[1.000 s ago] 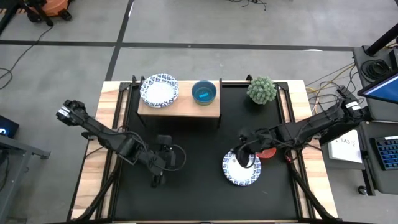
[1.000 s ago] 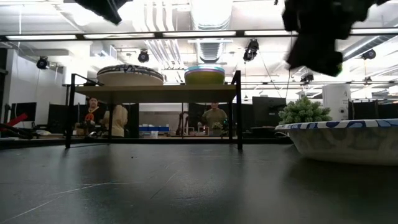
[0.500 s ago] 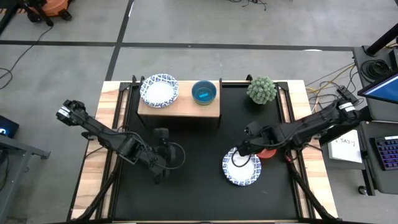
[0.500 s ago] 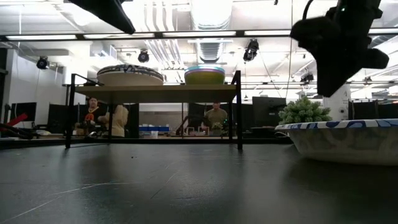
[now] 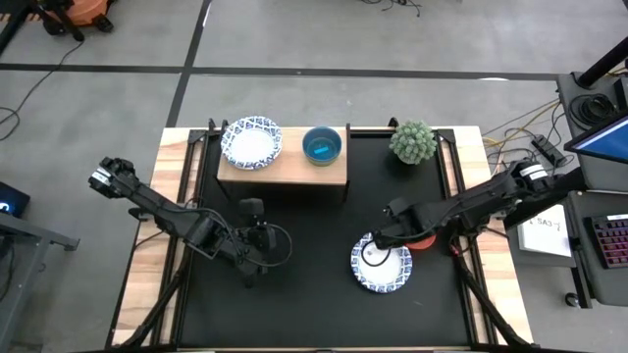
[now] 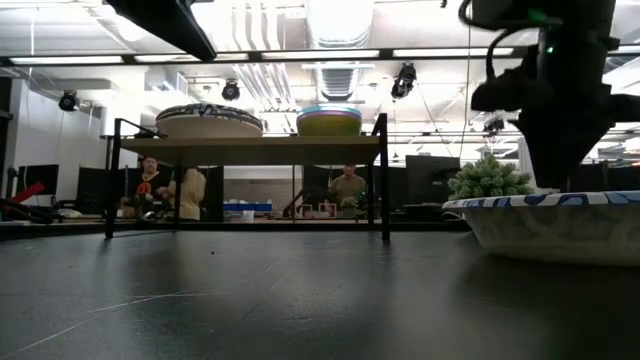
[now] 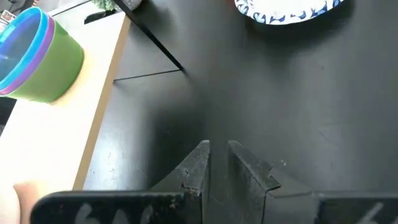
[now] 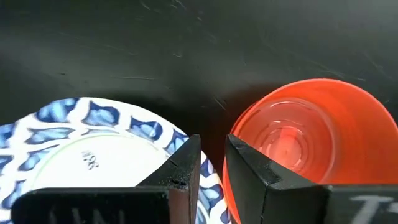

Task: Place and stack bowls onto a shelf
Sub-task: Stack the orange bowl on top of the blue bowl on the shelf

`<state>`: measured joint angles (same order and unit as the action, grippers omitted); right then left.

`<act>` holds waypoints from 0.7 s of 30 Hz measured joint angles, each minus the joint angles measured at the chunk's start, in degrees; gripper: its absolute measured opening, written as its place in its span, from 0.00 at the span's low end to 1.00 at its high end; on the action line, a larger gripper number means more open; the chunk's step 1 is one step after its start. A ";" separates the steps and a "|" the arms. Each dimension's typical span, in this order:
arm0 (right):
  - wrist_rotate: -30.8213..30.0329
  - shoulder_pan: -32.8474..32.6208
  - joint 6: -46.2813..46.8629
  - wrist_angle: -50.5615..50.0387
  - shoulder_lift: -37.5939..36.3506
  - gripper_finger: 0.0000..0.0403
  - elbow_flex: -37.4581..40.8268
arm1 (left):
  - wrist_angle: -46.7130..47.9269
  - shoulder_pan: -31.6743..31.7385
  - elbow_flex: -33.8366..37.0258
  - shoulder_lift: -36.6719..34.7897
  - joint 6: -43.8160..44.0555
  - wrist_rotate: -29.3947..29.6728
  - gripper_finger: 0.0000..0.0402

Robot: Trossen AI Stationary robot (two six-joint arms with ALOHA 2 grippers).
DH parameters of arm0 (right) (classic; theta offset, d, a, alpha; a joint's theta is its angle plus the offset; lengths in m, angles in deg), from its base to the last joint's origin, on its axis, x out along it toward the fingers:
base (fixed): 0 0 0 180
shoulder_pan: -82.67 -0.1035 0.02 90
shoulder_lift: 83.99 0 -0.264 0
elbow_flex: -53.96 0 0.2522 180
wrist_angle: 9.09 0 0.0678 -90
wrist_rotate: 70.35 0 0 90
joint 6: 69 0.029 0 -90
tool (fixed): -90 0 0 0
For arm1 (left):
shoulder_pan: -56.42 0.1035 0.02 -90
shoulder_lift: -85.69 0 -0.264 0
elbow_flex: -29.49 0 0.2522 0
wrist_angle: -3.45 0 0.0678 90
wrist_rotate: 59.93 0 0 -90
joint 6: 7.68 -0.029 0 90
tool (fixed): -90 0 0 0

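On the wooden shelf stand a blue-rimmed white bowl and a nested stack of green, magenta and teal bowls. A second blue-rimmed bowl rests on the black table, with the red bowl close beside it. My right gripper is low over the narrow space between these two, its fingers a slit apart. One finger is over the white bowl's rim, the other at the red bowl's edge. My left gripper is shut above bare table in front of the shelf. My right gripper comes down from above at the blue-rimmed bowl's rim on the side facing the red bowl. Its own fingers cover the spot, so I cannot tell whether they touch the rim.
The spiky green plant sits at the table's far right. The shelf's thin black legs stand on the far part of the table. Bare black tabletop lies between the two arms. People sit in the room behind.
My right gripper has come down from well above the table to the level of the white bowl's rim, drifting slightly toward the near edge. My left gripper has crept a little toward the shelf. No bowl has moved.
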<state>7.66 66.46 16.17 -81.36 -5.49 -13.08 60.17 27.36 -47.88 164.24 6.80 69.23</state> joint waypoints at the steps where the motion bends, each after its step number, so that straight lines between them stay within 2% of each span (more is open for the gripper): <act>1: 0.02 0.00 0.30 0.00 0.72 0.16 0.00 | 0.06 0.01 0.02 0.00 0.00 0.00 0.09; 9: -0.02 0.00 0.32 0.00 6.12 0.16 0.00 | -0.05 0.02 0.02 0.00 0.00 0.90 0.09; 17: -1.82 0.00 -0.27 0.24 7.45 0.16 0.02 | -0.28 0.02 0.02 0.00 0.01 0.97 0.09; 21: -2.83 0.00 -0.31 0.41 7.45 0.11 0.02 | -0.42 0.02 0.02 0.00 0.02 1.03 0.09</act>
<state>4.83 66.46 15.86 -80.95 1.96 -13.06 59.75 27.39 -47.86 164.24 6.82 70.25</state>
